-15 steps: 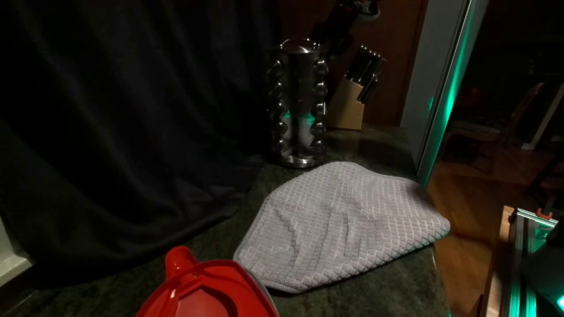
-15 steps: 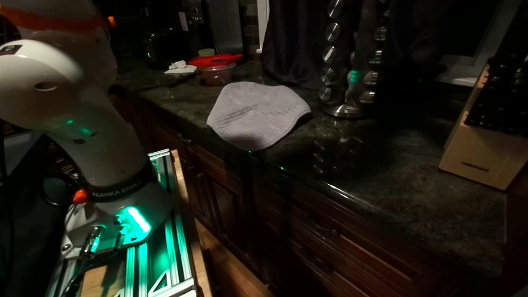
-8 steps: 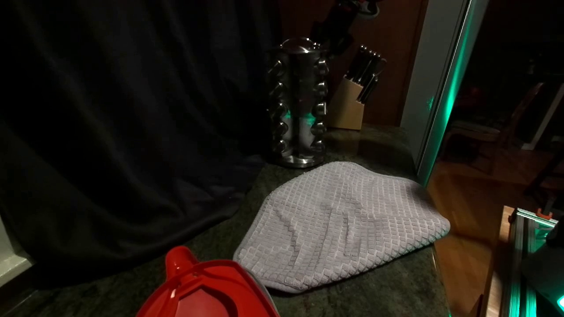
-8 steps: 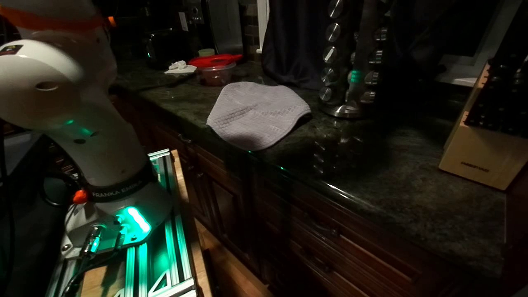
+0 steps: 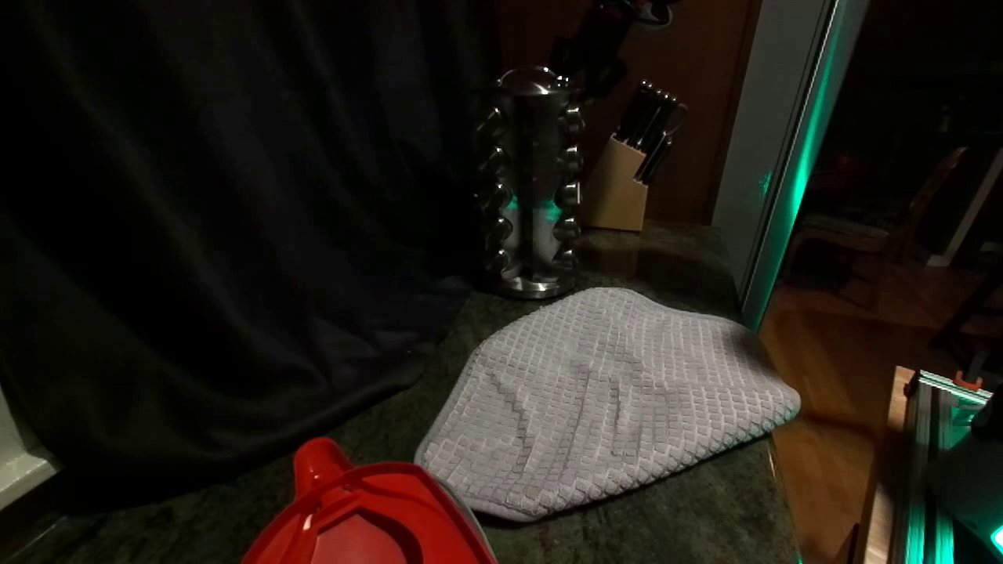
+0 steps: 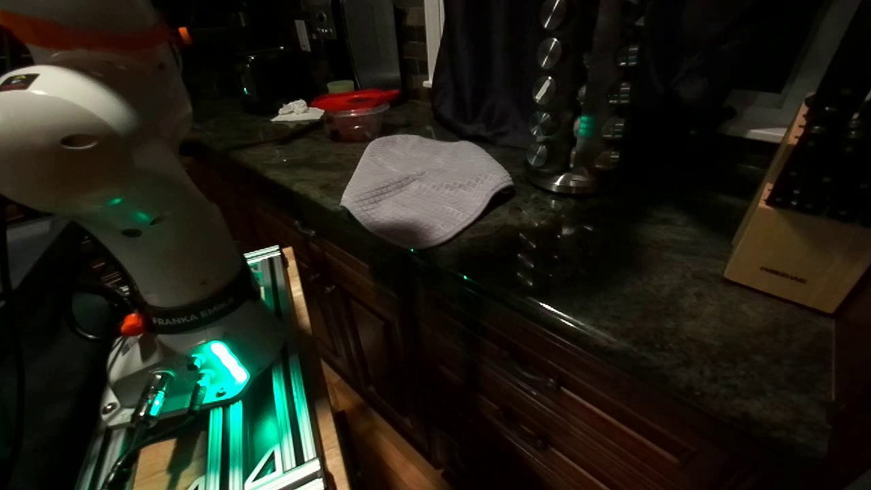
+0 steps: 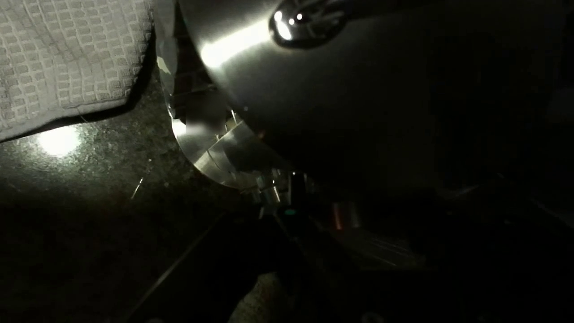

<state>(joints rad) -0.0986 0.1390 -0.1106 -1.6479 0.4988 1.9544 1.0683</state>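
A tall, shiny metal spice rack (image 5: 537, 180) with several round-capped jars stands on the dark counter, seen in both exterior views. My black gripper (image 5: 595, 66) is behind its top in an exterior view, pointing downward and partly hidden. In the wrist view the rack's rounded metal lid (image 7: 251, 58) with a shiny knob (image 7: 309, 22) fills the upper middle, close to the gripper (image 7: 354, 217). The jaws there are nearly lost in darkness. Faint streaks show between or behind the fingers; whether they touch or hold a jar, I cannot tell.
A grey waffle cloth (image 5: 611, 392) lies in front of the rack. A red-lidded container (image 5: 376, 517) sits nearer the camera. A wooden knife block (image 6: 793, 252) stands on the counter beyond the rack. A black curtain (image 5: 235, 235) hangs along the back; the arm (image 6: 163, 170) rises beside the counter.
In an exterior view my gripper has shifted very slightly upward behind the rack, and the reddish reflection on the rack's lid has faded. Cloth, container and knife block have stayed put.
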